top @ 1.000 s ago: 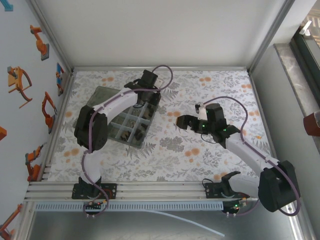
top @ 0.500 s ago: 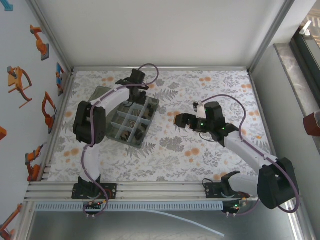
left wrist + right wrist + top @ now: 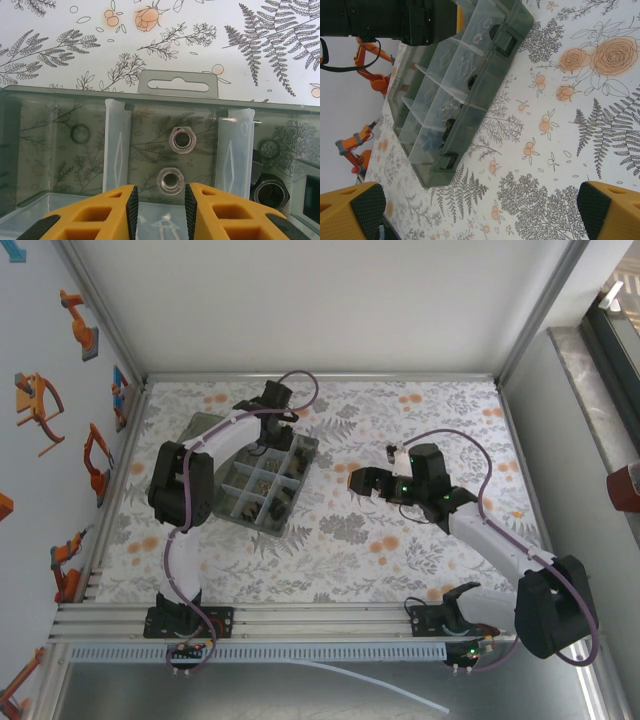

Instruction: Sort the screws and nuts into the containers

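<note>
The smoky-grey organizer box (image 3: pixel 300 490) lies open at the table's left, with its containers split by pale dividers (image 3: pixel 116 145). My left gripper (image 3: pixel 160 192) hangs over the box's far row, open a little, with nothing between its pads. Just beyond its tips a silvery nut (image 3: pixel 171 179) lies in the middle container, and a second silvery nut (image 3: pixel 182 138) sits farther back. A couple of dark nuts (image 3: pixel 270 190) lie in the container to the right. My right gripper (image 3: pixel 481 202) stands wide open and empty over the table, to the right of the box (image 3: pixel 470 130). Small dark pieces (image 3: pixel 450 125) in the box are too blurred to identify.
The box's flat lid (image 3: pixel 200 430) lies open toward the back left, and its hang tab (image 3: pixel 178 85) rests on the flowered mat (image 3: pixel 400 530). The enclosure's walls (image 3: pixel 130 420) run close along the left and back. Bare mat lies between the box and my right gripper (image 3: pixel 355 482).
My left arm has swung left and down over the box's far row, and its jaws have parted a little. My right gripper has barely moved.
</note>
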